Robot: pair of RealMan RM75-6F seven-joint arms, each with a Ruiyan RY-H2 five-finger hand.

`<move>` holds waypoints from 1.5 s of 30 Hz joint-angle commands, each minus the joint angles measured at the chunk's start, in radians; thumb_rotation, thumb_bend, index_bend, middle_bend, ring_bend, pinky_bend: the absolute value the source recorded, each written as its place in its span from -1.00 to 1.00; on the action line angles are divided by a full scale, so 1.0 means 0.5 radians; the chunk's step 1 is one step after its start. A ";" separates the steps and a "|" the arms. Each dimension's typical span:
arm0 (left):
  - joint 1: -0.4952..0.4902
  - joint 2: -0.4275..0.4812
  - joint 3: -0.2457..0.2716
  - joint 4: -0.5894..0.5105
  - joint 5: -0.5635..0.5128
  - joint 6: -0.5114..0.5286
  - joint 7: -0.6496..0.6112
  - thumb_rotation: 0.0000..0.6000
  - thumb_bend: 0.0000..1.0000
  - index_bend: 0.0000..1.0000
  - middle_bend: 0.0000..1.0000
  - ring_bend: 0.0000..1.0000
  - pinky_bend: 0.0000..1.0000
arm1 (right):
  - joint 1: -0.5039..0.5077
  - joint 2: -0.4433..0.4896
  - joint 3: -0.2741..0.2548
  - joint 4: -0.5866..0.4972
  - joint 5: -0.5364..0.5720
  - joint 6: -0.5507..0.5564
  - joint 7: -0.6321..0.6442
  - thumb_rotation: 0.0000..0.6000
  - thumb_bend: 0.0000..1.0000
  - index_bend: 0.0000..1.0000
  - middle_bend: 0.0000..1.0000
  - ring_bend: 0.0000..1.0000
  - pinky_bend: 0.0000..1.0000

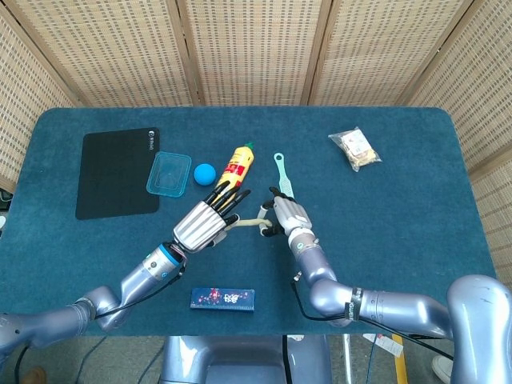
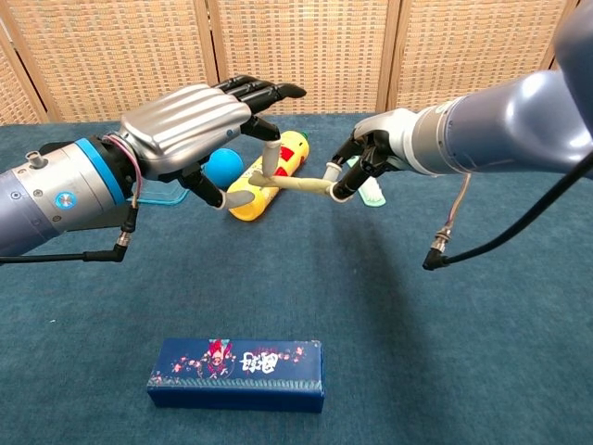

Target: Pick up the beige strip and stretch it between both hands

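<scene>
A blue-carpeted table (image 1: pixel 400 232) fills most of the head view, backed by woven wicker screens (image 1: pixel 256 48). At the upper left of the table lies a black mat (image 1: pixel 116 172), with a clear blue lidless container (image 1: pixel 169 173) just to its right. Low in the frame, near the front edge, sits a dark blue patterned box (image 1: pixel 222 298).

The left hand (image 2: pixel 199 120) hovers in mid-frame with its fingers spread wide and holding nothing, its fingertips right at the free end of the beige strip (image 2: pixel 295 185); I cannot tell whether they touch it. The right hand (image 2: pixel 371 159) pinches the strip's other end between thumb and finger, so the strip hangs above the table at the centre of the frame, between the two hands.

Behind the strip lies a yellow bottle (image 1: pixel 238 166) with a red label, a small blue ball (image 1: pixel 205 172) to its left, and a pale green brush (image 1: pixel 282 173) to its right. At the upper right sits a small bag of snacks (image 1: pixel 354 149).
</scene>
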 commanded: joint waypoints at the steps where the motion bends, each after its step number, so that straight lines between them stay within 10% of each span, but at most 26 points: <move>1: -0.006 -0.007 -0.002 -0.003 -0.007 0.007 0.013 1.00 -0.32 0.04 -1.00 -1.00 -1.00 | -0.001 0.002 -0.004 0.001 -0.004 -0.002 0.005 1.00 0.21 0.46 -0.92 -1.00 -1.00; 37: -0.028 -0.080 0.002 0.055 -0.109 0.050 0.167 1.00 -0.08 0.15 -1.00 -1.00 -1.00 | -0.032 0.026 -0.049 -0.001 -0.038 -0.043 0.089 1.00 0.22 0.47 -0.92 -1.00 -1.00; 45: -0.029 -0.082 0.003 0.036 -0.132 0.042 0.162 1.00 0.03 0.42 -1.00 -1.00 -1.00 | -0.041 0.047 -0.058 -0.027 -0.051 -0.048 0.104 1.00 0.21 0.47 -0.92 -1.00 -1.00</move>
